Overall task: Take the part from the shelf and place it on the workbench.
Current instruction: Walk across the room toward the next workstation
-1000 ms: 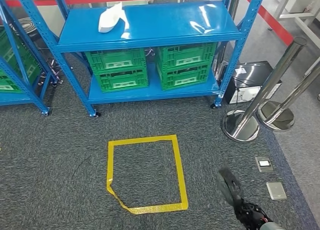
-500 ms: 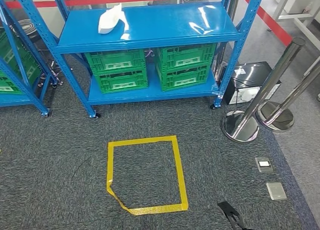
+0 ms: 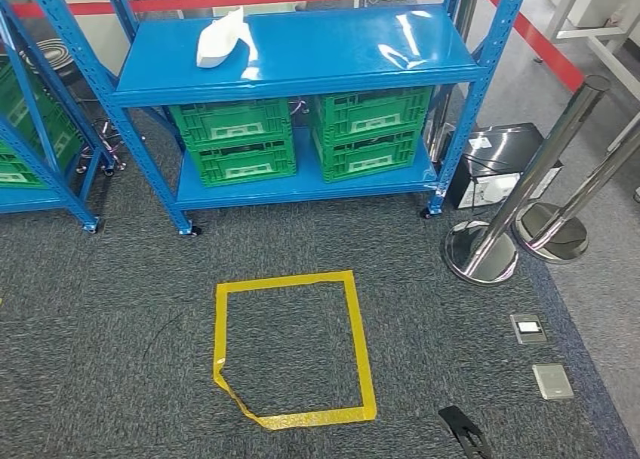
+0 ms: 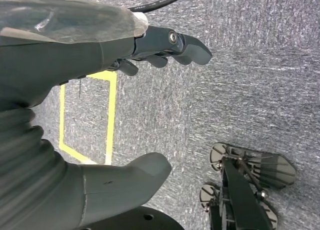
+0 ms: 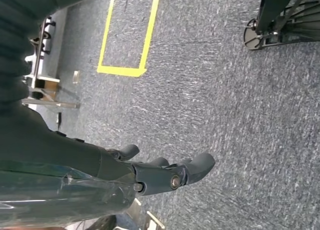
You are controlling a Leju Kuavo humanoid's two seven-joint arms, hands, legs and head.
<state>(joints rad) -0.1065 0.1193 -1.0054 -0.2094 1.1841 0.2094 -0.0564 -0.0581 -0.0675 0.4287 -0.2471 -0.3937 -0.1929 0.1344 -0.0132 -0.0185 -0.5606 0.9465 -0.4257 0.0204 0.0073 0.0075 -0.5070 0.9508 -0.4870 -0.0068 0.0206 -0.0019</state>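
The white part (image 3: 221, 36) lies on the upper board of the blue shelf (image 3: 302, 54), toward its left end, far ahead of me. Both arms hang low over the grey carpet. My left hand (image 4: 86, 54) holds nothing, its fingers (image 4: 181, 43) stretched out and its thumb (image 4: 128, 180) set well apart. My right hand (image 5: 113, 175) also holds nothing, with its fingers (image 5: 188, 170) stretched over the carpet. In the head view a dark tip of the right hand (image 3: 462, 429) shows at the bottom edge, right of the tape square.
A yellow tape square (image 3: 293, 347) marks the carpet in front of the shelf. Green crates (image 3: 241, 139) fill the lower board. Two leaning chrome stanchions (image 3: 483, 249) and a black box (image 3: 502, 159) stand at the right, near two floor plates (image 3: 528, 327). Another blue rack (image 3: 38, 129) stands left.
My right hand has dropped from the lower right of the head view until just its tip shows at the bottom edge. The part and shelf have not moved.
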